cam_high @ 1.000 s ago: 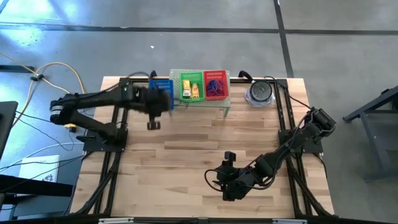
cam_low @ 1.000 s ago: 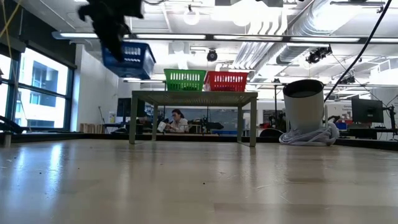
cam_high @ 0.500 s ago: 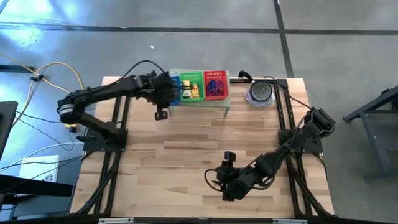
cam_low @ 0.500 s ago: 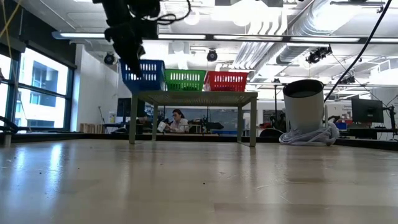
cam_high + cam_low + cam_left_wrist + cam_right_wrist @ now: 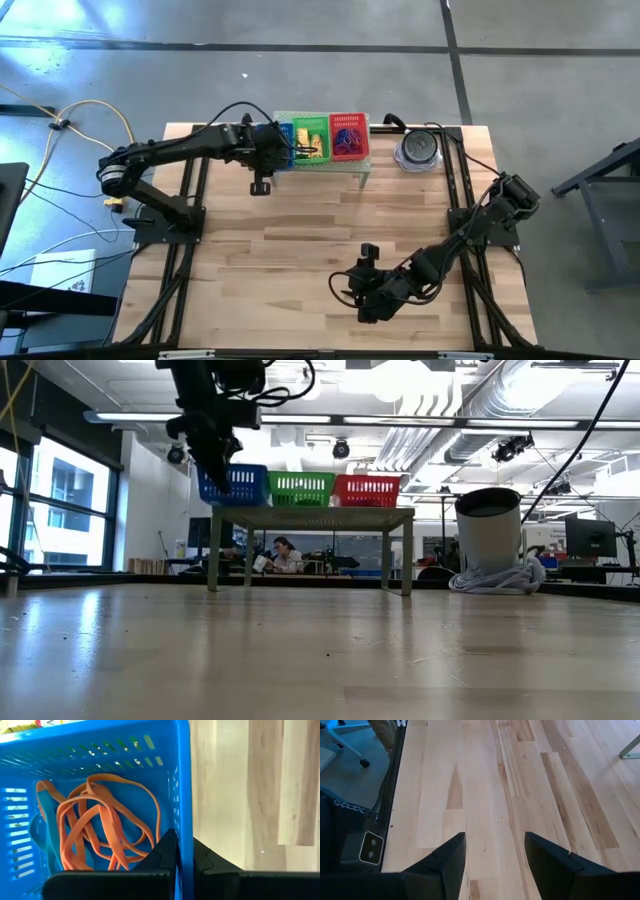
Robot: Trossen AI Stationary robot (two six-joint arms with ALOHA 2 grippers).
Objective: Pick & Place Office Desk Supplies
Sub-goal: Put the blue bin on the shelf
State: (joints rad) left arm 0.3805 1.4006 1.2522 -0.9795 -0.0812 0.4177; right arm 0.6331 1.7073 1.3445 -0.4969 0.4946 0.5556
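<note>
Blue basket, in the left tool, now down on the shelf beside the green basket

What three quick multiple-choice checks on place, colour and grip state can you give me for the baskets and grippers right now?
1. Where is the blue basket?
A. on the shelf beside the green basket
B. on the tabletop
C. on the red basket

2. What colour are most rubber bands in the blue basket?
A. purple
B. orange
C. grey

3. What state is the left gripper in?
A. open over the table
B. shut on nothing
C. shut on the basket wall

Answers:
1 A: the low view shows three baskets in a row on the shelf.
2 B: the left wrist view shows orange loops.
3 C: its fingers pinch the blue wall.
</note>
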